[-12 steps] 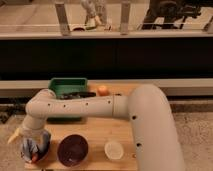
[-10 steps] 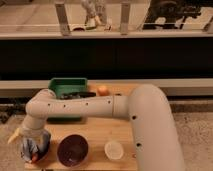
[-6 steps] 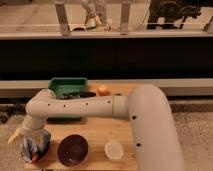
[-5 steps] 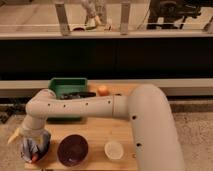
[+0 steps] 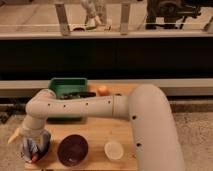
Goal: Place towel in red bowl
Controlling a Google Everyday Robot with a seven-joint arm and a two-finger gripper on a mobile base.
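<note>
The red bowl [image 5: 72,150] is dark red, stands upright and looks empty near the front edge of the wooden table [image 5: 100,131]. My gripper [image 5: 34,146] points down at the table's front left corner, just left of the bowl. A blue-grey bundle that looks like the towel [image 5: 28,150] hangs at the gripper, with a small orange-red spot at its lower end. I cannot tell whether the towel is held or only lies under the gripper. My white arm [image 5: 90,107] sweeps from the right across the table.
A green tray [image 5: 67,89] stands at the back left, partly behind my arm. An orange [image 5: 102,90] lies right of it. A small white cup [image 5: 114,150] stands right of the red bowl. A dark wall with railing runs behind.
</note>
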